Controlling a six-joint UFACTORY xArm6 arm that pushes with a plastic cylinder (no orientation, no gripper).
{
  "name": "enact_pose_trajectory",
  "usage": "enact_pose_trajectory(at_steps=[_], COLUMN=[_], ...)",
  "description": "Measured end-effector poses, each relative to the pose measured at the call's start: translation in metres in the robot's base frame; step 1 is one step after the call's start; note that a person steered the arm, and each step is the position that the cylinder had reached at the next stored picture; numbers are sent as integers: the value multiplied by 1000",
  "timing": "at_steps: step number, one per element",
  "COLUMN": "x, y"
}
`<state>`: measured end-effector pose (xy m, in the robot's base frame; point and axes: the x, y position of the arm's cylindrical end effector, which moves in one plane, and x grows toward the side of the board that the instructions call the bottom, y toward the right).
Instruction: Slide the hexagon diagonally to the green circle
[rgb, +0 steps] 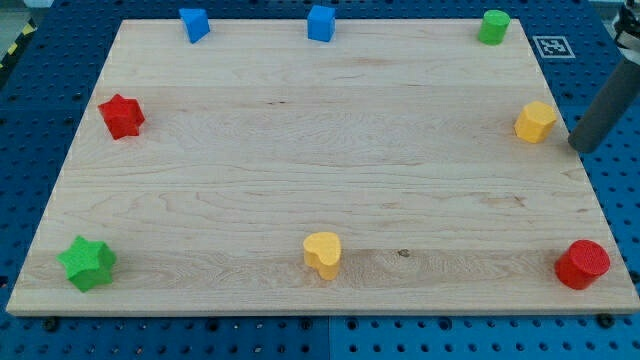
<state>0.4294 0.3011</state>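
Wooden board, two yellow blocks, two blue, two red, two green

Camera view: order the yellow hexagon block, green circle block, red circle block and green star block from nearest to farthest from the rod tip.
Measured from my tip:
1. Yellow hexagon block, just to its left at the board's right edge.
2. Red circle block, bottom right corner.
3. Green circle block, top right.
4. Green star block, bottom left corner.
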Motion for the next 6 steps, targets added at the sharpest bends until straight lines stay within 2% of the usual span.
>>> enact_pose_trajectory(at_steps=[4,6], x=[-22,-22], y=[-7,-47])
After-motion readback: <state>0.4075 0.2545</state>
